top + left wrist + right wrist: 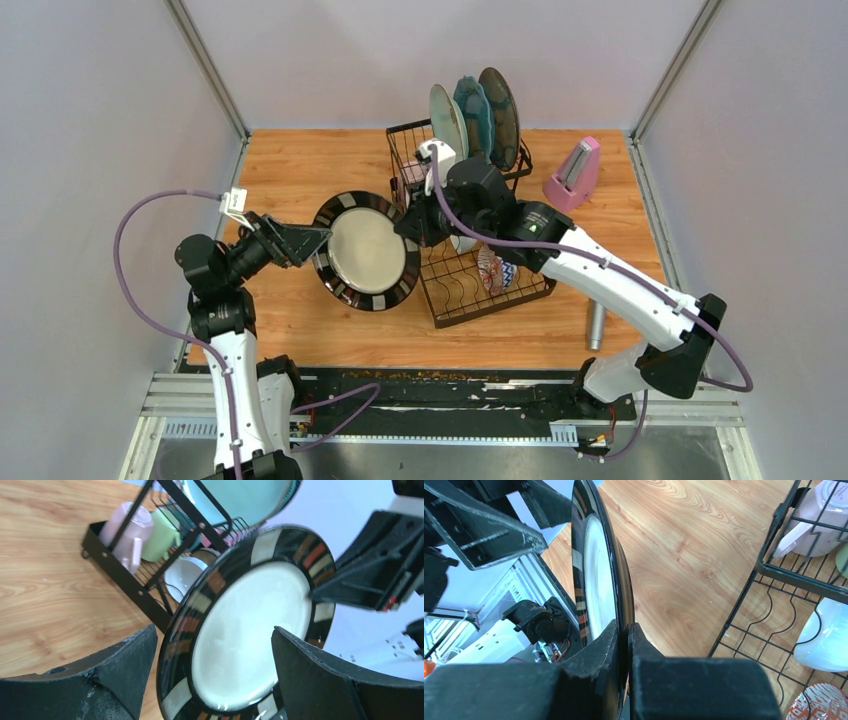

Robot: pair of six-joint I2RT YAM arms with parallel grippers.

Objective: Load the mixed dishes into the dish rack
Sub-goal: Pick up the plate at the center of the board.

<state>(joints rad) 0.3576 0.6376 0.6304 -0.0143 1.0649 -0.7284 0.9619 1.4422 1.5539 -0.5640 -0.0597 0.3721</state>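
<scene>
A plate [365, 250] with a black rim of coloured patches and a white centre hangs on edge just left of the black wire dish rack [440, 318]. My right gripper [408, 225] is shut on its right rim, as the right wrist view [624, 627] shows. My left gripper [310, 238] is open, with its fingers wide either side of the plate's left rim [250, 625] and gaps showing. Three plates [475, 112] stand upright at the rack's far end. A pink mug [127, 527], a green mug [162, 535], a white bowl [824, 635] and a patterned bowl [819, 705] are in the rack.
A pink metronome [573, 175] stands right of the rack at the back. A silver-grey microphone [596, 325] lies near the front right of the rack. White walls close in the wooden table [300, 160] on three sides.
</scene>
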